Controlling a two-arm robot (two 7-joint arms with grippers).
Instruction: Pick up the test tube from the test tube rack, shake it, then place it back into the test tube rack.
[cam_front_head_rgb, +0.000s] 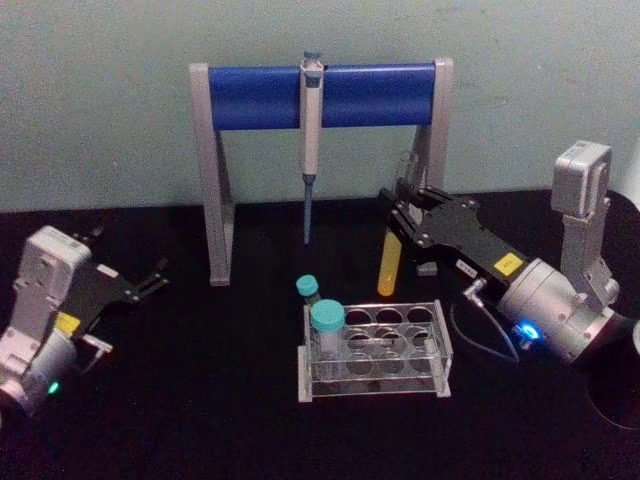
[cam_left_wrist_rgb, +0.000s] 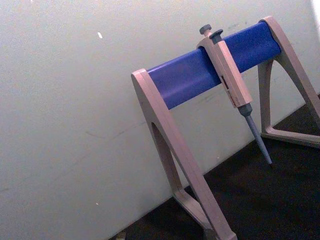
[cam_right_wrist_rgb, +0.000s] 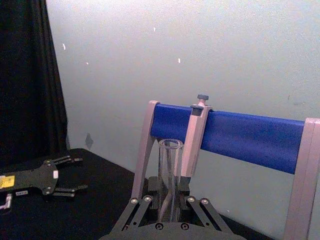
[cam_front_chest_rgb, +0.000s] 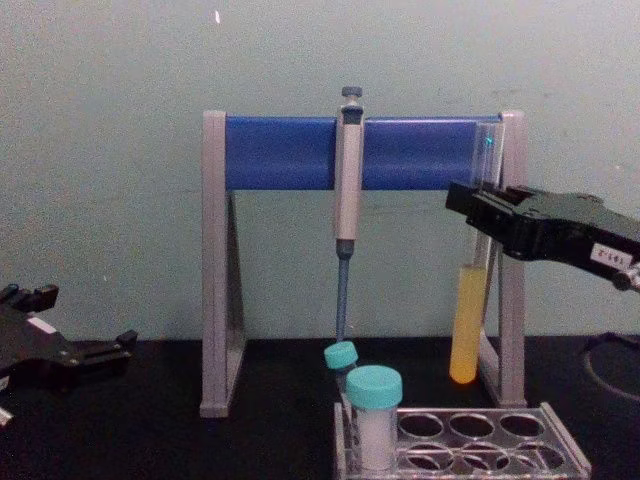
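The right gripper (cam_front_head_rgb: 398, 215) hung raised, fingers clamped on the test tube (cam_front_head_rgb: 388, 268). The left gripper (cam_front_head_rgb: 152, 278) sat low at the left, fingers seemingly apart.

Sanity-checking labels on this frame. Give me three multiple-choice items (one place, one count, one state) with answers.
1. Where is the tall clear glass test tube with yellow liquid relative to the low clear plastic test tube rack?
A. Seated in a hole
B. Held in the air beyond it by the right pincer
C. Lying in front of it

2. How many teal-capped white vials are at the rack?
A. One
B. Two
C. Four

3. The left pincer is:
A. Open, holding nothing
B. Shut on a vial
C. Shut on the tube

Answers:
1. B, the tube hangs clear of the rack in the right pincer's grip.
2. B, two teal caps sit at the rack's left end.
3. A, it is parked at the left, spread, with nothing in it.
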